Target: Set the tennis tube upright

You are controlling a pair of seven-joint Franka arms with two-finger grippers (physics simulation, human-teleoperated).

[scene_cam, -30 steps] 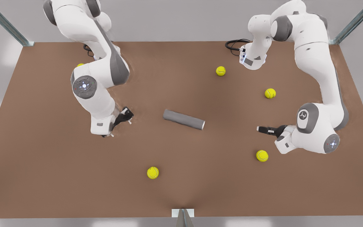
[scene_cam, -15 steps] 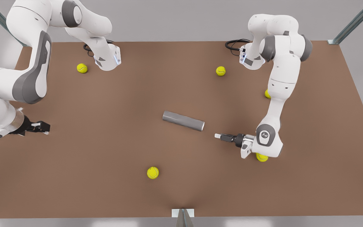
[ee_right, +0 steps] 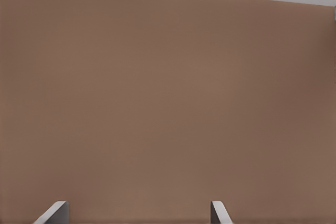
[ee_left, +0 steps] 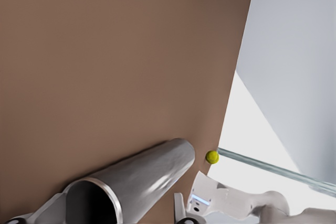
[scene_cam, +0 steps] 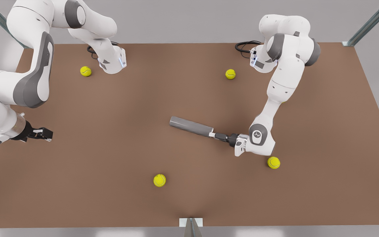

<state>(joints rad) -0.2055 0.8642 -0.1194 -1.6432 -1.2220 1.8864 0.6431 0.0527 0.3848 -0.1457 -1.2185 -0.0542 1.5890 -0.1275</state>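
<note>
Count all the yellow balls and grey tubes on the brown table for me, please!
Yellow tennis balls: 5
Grey tennis tube: 1
Total: 6

Five yellow tennis balls (scene_cam: 159, 180) (scene_cam: 273, 162) (scene_cam: 230, 74) (scene_cam: 85, 71) scattered well apart across the brown table (scene_cam: 110, 164).

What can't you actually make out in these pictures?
- Left claw, at the end of the lying tennis tube: too small in the front view to tell whether it has hold of the tube.
- Inside of the tube: dark in the left wrist view, and the picture's edge cuts off part of its mouth.
- Right claw: the right wrist view's edge cuts off all but two tips.
</note>
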